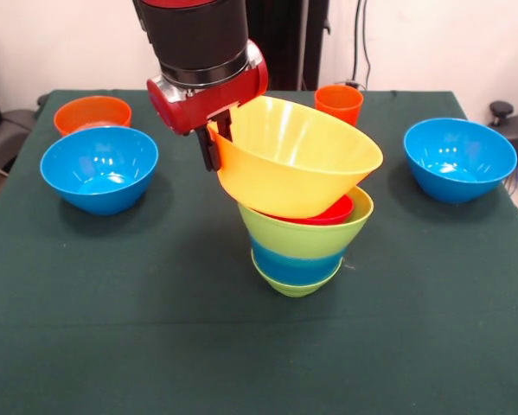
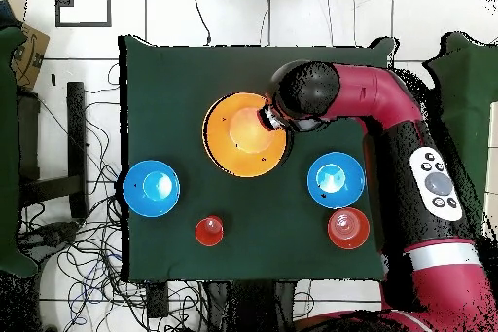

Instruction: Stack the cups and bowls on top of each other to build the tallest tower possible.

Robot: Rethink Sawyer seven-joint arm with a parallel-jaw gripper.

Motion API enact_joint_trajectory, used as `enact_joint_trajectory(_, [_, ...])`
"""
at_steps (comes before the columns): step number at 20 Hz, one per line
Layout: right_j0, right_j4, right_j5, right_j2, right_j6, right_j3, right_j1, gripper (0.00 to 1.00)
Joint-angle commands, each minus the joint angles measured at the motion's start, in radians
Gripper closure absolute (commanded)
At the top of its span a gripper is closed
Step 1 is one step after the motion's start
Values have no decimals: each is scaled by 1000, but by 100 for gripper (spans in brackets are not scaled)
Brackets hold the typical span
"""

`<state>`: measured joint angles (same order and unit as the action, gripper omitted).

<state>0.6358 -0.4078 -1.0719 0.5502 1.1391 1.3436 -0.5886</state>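
Nearest in the front view, at the middle of the green-draped surface (image 1: 111,294), stands the tower (image 1: 303,246): a small green bowl (image 1: 293,285) at the bottom, a blue band (image 1: 295,259) above it, then a lime green bowl (image 1: 310,232) with a red-pink bowl (image 1: 332,212) showing inside its rim. Its long axis runs upright.

On top sits the large yellow bowl (image 1: 297,160), tilted, its mouth facing up toward about 1 o'clock, its rim high at 9 o'clock and low at 3 o'clock. The tool (image 1: 217,143) is clamped on that high rim at 9 o'clock, one dark finger outside the wall, so it is holding the yellow bowl.

Farther back, a blue bowl (image 1: 99,169) sits at 10 o'clock from the tower and another blue bowl (image 1: 460,160) at 2 o'clock, both mouth up. Beyond them an orange bowl (image 1: 92,114) lies at the far 10 o'clock and an orange cup (image 1: 338,104) at 1 o'clock, upright.

The front view alone shows the tower's bands and the tilt. The overhead view hides the stack beneath the yellow bowl (image 2: 243,135), but shows the arm (image 2: 389,104) curving in from 3 o'clock, with the tool (image 2: 269,116) at the bowl's 2 o'clock rim.
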Motion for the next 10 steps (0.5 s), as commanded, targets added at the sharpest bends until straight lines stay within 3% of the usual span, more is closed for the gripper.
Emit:
enact_joint_trajectory(1, [-14,-66,65,-24,-17,7,75,100])
enact_joint_trajectory(10, [-10,-68,71,-22,-19,11,74,100])
